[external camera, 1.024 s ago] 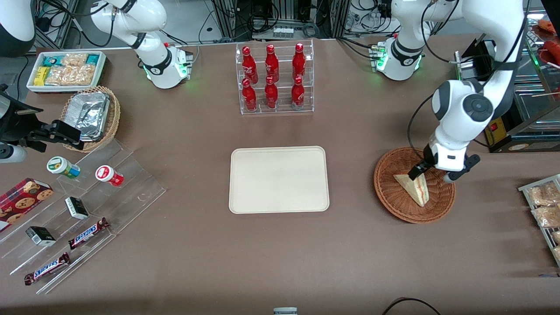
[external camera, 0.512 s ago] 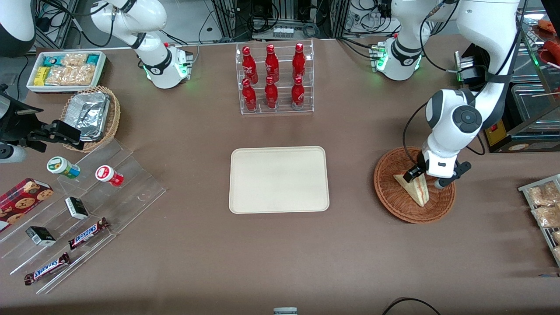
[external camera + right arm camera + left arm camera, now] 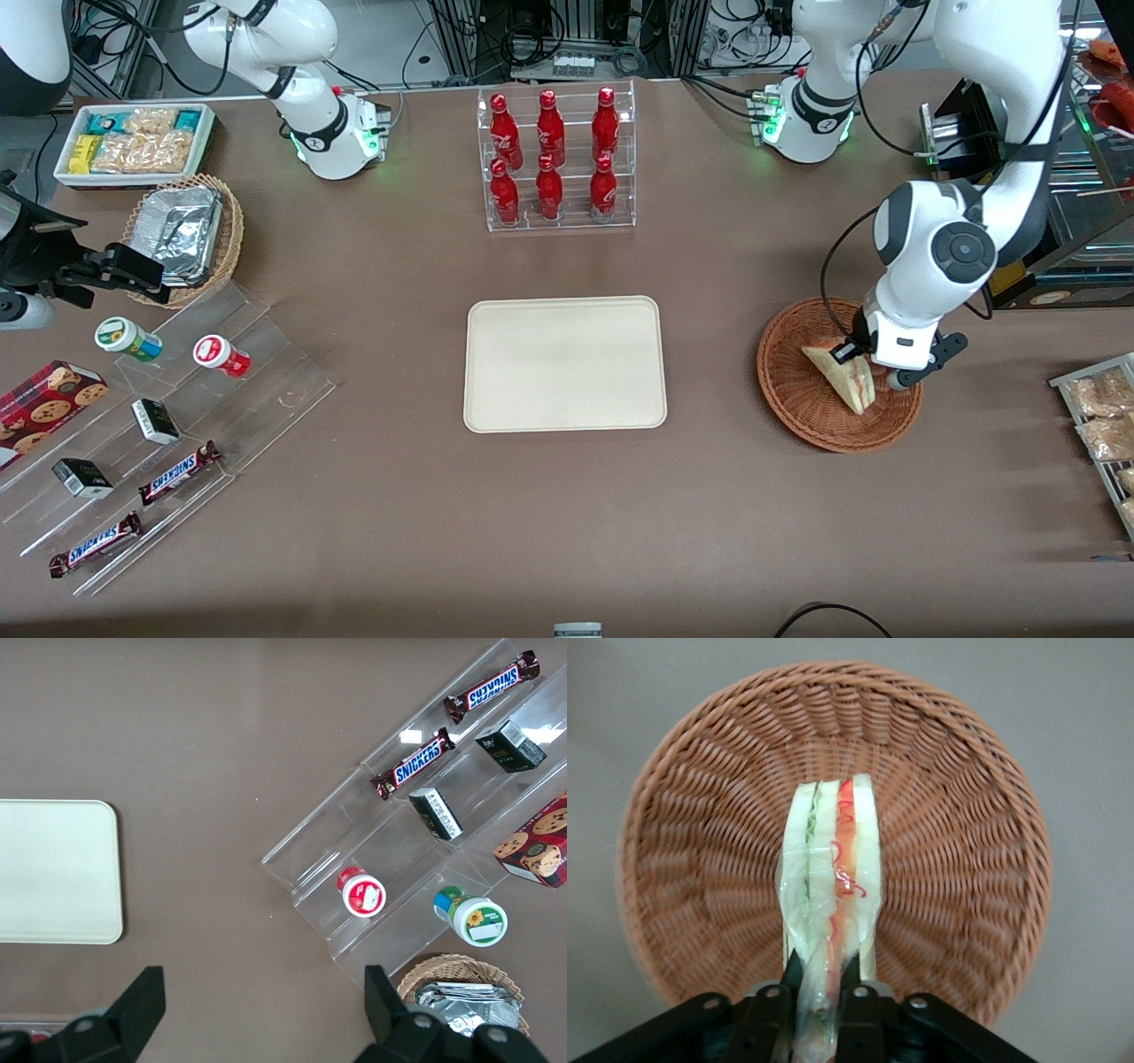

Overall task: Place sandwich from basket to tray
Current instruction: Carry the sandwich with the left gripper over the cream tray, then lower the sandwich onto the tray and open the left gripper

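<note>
Claw (image 3: 821,985) pinching the sandwich (image 3: 840,376) has it tilting, still on the basket (image 3: 797,403) floor.

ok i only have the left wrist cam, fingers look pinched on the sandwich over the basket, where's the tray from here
observer: The gripper holds the sandwich in the basket; the tray lies beside the basket, toward the parked arm's end.
operator: anything on it
observer: No, nothing lies on its cream surface.
operator: anything in the way
observer: Only brown table lies between them; the bottle rack stands farther from the front camera.
</note>
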